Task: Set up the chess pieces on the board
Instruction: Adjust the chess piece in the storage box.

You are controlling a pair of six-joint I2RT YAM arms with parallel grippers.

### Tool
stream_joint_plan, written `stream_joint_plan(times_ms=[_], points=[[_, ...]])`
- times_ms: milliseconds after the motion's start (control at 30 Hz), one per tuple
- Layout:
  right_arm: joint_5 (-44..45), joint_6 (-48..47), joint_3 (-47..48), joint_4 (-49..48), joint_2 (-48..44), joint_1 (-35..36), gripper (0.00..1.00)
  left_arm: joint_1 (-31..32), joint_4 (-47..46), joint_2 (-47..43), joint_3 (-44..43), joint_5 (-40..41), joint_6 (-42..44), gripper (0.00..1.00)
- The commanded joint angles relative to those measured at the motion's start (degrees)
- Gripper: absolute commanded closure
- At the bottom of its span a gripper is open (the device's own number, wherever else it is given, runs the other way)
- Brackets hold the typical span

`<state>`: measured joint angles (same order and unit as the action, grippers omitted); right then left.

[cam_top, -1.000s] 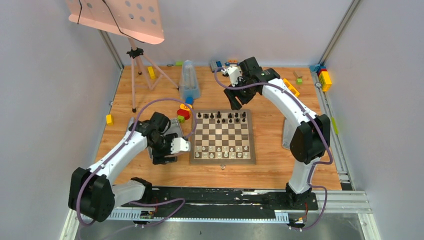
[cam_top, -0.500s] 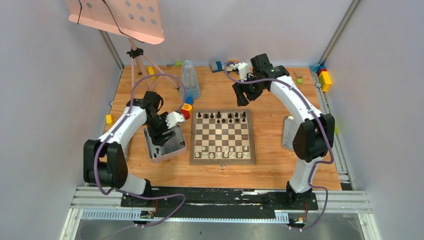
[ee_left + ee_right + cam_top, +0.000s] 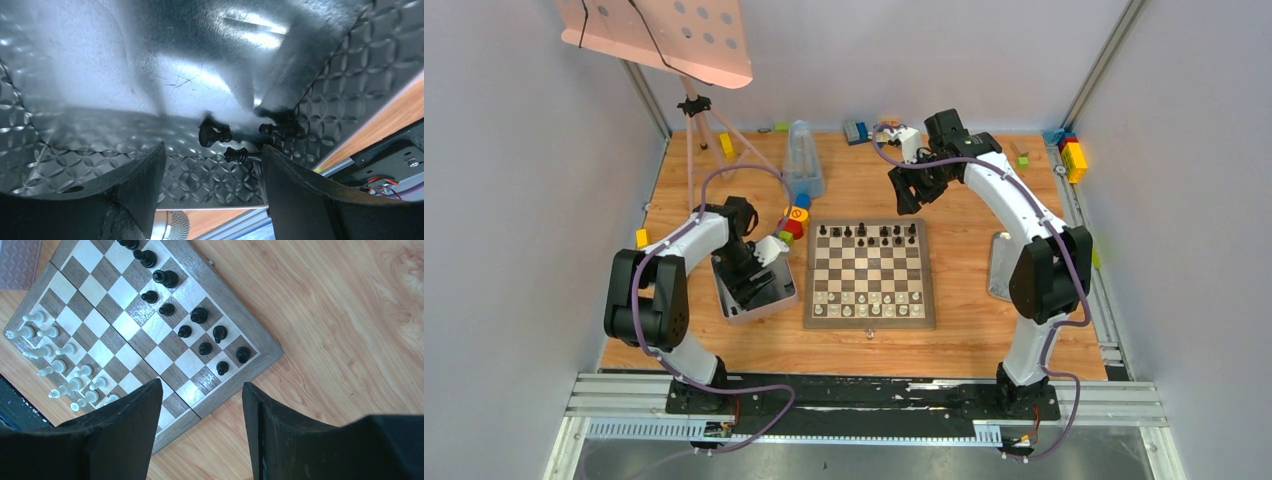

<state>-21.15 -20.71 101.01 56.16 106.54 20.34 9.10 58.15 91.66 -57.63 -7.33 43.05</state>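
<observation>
**Claws Both Open, Nothing Gripped**

Left claw: down inside the grey metal tray, just left of the board. Fingers spread wide, with nothing between them. Just past the fingertips, on the tray floor close to a patterned wall: three stray black pieces lying on their sides (bunched together; whether touching one another cannot be told). All three clear of the claw.

Right claw: up in the air beyond the far right corner of the board, over the bare wooden table. Fingers parted and empty. Seen between them in the wrist view: the board's edge and plain wood.

On the board, flat in the middle of the table: black pieces upright along the two far rows, with gaps in the line. White pieces along the two near rows, on the arms' side. Off to the right of the board, partly hidden behind the right arm: a second grey tray. At the back of the table, well away from both claws: coloured toy blocks.
</observation>
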Motion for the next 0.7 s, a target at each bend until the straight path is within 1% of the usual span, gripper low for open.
stream_joint_plan(times_ms=[0, 100, 300, 433, 567, 667], points=[[-1.7, -0.7, -0.8, -1.5, 0.4, 0.0, 0.40, -0.2, -3.1, 0.9, 1.5, 3.1, -5.0, 0.23], [-1.8, -0.9, -0.9, -1.5, 0.6, 0.0, 0.40, -0.2, -3.9, 1.7, 1.9, 2.5, -6.3, 0.25], [-2.2, -1.3, -1.1, -1.5, 0.6, 0.0, 0.40, -0.2, -4.8, 4.0, 2.9, 2.6, -8.0, 0.35], [-2.6, -1.3, -1.0, -1.5, 0.8, 0.0, 0.40, -0.2, -6.0, 4.2, 3.2, 2.6, -8.6, 0.45], [-2.6, -1.5, -0.7, -1.4, 0.8, -0.1, 0.41, -0.2, -7.2, 3.7, 2.8, 2.6, -9.5, 0.59], [-2.6, -1.5, -0.5, -1.5, 0.7, -0.1, 0.40, -0.2, -9.1, 2.7, 2.2, 2.5, -10.1, 0.65]])
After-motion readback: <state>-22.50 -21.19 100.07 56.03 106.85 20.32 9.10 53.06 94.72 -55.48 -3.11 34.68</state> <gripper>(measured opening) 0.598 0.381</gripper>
